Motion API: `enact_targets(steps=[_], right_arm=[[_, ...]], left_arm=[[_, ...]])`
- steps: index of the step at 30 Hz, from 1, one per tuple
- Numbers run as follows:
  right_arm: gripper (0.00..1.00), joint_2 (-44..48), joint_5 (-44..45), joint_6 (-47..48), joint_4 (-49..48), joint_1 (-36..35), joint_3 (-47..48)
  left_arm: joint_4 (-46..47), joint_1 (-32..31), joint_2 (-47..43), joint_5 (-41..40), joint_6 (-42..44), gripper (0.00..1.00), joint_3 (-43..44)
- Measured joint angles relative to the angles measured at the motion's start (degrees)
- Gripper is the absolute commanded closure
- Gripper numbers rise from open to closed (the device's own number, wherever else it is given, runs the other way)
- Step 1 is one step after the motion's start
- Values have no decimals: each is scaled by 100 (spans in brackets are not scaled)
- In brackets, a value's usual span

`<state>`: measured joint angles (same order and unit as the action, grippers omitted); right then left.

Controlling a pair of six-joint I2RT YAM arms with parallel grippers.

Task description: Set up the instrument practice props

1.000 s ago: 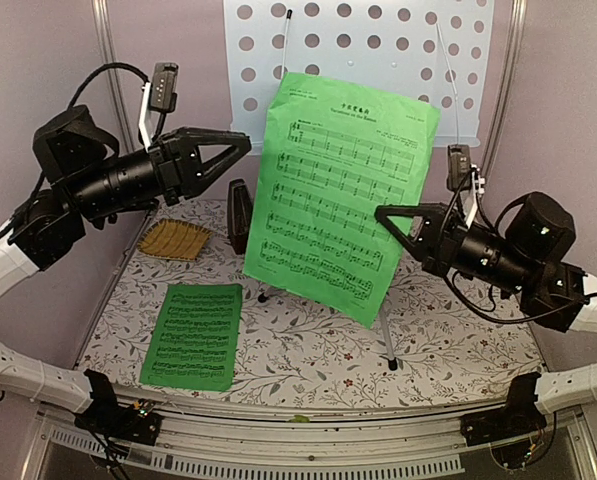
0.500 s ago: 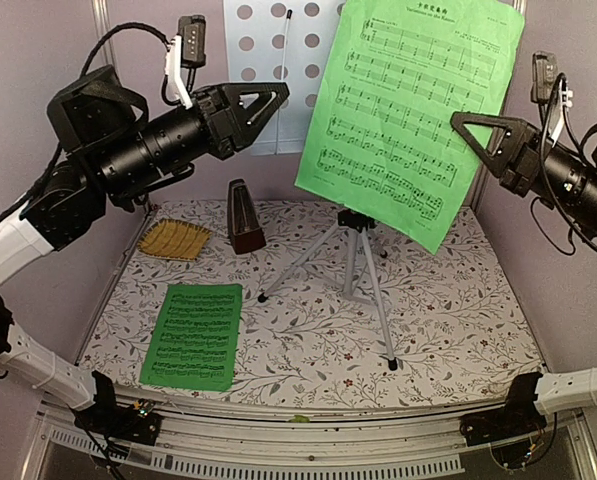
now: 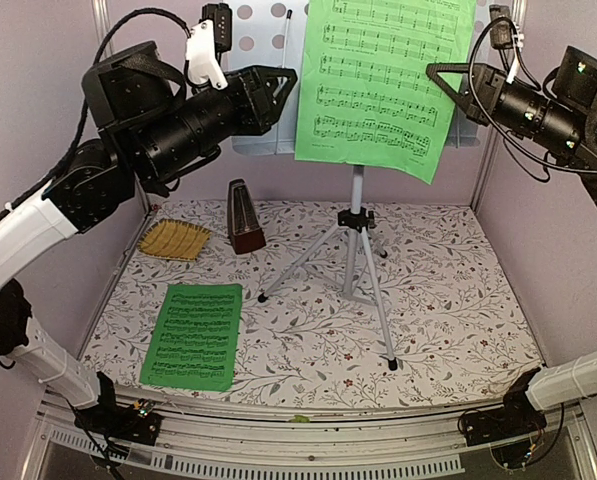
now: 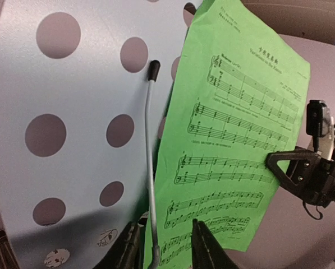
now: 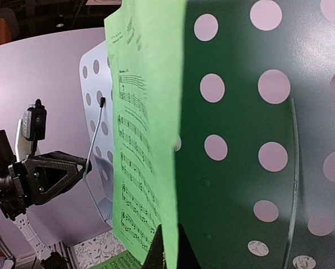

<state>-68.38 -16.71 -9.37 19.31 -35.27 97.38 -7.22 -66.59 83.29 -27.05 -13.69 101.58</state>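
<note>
The pale blue perforated music stand rises on silver tripod legs at the back middle. A green sheet-music booklet hangs in front of its panel, and my right gripper is shut on its right edge. In the right wrist view the fingertips pinch that sheet. My left gripper is open, its jaws astride the stand's wire page holder beside the sheet's left edge. The dark brown metronome stands on the table. Another green sheet lies flat at front left.
A tan woven straw mat lies at the back left on the floral tabletop. Lilac walls close in both sides and the back. The tripod's legs spread across the table's middle.
Both arms have risen. The right gripper carried the green sheet from in front of the tripod up to the stand's panel. The left gripper moved to the wire holder, its jaws slightly narrower.
</note>
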Motion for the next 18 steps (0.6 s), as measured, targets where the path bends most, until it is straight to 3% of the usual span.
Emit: enact_targets(steps=[9,18], right_arm=[[100,-363,-306,59,20,363,686],[100,-570,-356,149,-146,380,901]], left_arm=[[-553,-55,603,-413,59,78,962],[-870,-66,761,-734,131,90,1154]])
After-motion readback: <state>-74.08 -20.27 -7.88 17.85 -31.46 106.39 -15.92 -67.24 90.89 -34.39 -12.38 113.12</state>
